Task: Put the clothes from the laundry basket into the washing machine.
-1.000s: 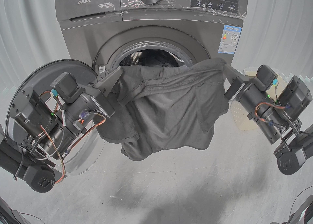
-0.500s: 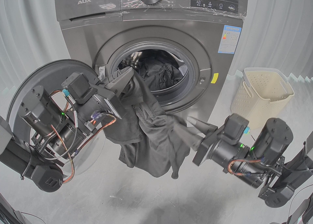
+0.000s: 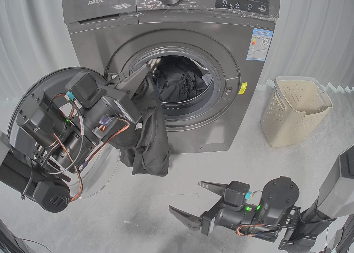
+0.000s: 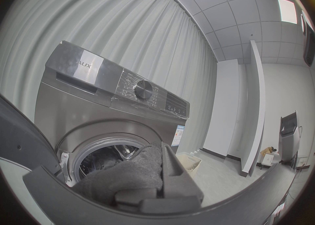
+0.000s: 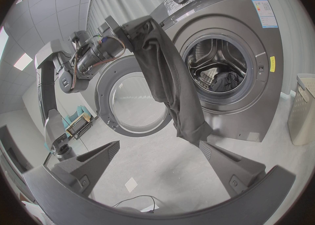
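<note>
Dark grey cloth is the main thing in the head view: one garment [image 3: 149, 128] hangs from the left gripper [image 3: 144, 72], which is closed on its upper edge just at the left rim of the washing machine [image 3: 169, 25] opening. The rest of the cloth falls down in front of the machine, below the opening, with its end above the floor. Other dark clothes [image 3: 180, 84] lie inside the drum. The round door [image 3: 44, 87] stands open on the left. The right gripper [image 3: 184, 195] is low and near, with its fingers spread wide and nothing between them. The laundry basket [image 3: 298, 110] stands on the floor at the right of the machine; I cannot see to its bottom.

From the left wrist view, the grey cloth [image 4: 131, 173] is bunched against the finger [image 4: 175, 173], so the pinch looks firm, and the drum mouth is just beyond it.

From the right wrist view, the two wide-open fingers [image 5: 98, 160] frame the lowest tip of the garment [image 5: 167, 78], which hangs just above them, apart from both.

To do this step well, I think the left arm should go deep through the opening before it lets go, because the long tail can catch on the lower rim and slide out. The free right gripper could take the hanging end and lift it in as well.
</note>
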Controlling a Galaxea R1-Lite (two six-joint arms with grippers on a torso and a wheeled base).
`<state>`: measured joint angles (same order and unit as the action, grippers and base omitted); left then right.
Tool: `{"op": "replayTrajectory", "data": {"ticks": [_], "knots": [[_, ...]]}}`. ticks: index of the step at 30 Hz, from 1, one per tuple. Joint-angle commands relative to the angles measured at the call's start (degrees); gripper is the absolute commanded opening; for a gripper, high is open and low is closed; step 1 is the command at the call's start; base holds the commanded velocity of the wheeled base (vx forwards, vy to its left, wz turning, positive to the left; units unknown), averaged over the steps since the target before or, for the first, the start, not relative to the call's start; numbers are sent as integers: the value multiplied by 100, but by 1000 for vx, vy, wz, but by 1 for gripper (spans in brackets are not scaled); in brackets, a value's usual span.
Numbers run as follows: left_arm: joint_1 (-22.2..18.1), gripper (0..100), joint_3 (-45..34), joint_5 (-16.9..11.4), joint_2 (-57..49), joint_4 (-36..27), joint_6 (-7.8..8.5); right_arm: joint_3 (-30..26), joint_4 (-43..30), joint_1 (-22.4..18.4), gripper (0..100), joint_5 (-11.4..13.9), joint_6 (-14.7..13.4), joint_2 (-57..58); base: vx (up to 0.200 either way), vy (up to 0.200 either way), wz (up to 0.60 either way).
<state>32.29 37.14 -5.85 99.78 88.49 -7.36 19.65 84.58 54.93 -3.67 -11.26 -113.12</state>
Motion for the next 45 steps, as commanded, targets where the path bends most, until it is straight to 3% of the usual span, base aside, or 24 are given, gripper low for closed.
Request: {"op": "replayTrajectory", "data": {"ticks": [1, 12, 16, 28, 45], "knots": [[23, 0, 30, -13, -90, 1, -2, 997, 6, -395, 100, -2, 98, -861, 0, 0, 0], [23, 0, 82, -21, -99, 1, -20, 2702, -108, -642, 100, 51, 291, -1969, 0, 0, 0], [40, 0, 118, -4, -99, 1, -11, 2799, -108, -589, 100, 182, 300, -2197, 0, 0, 0], [181, 0, 144, 49, -187, 1, -2, 3291, -152, -589, 100, 191, 300, -2681, 0, 0, 0], [216, 0, 179, 207, -125, 1, 7, 4706, -407, -633, 100, 103, 300, -3261, 0, 0, 0]]}}
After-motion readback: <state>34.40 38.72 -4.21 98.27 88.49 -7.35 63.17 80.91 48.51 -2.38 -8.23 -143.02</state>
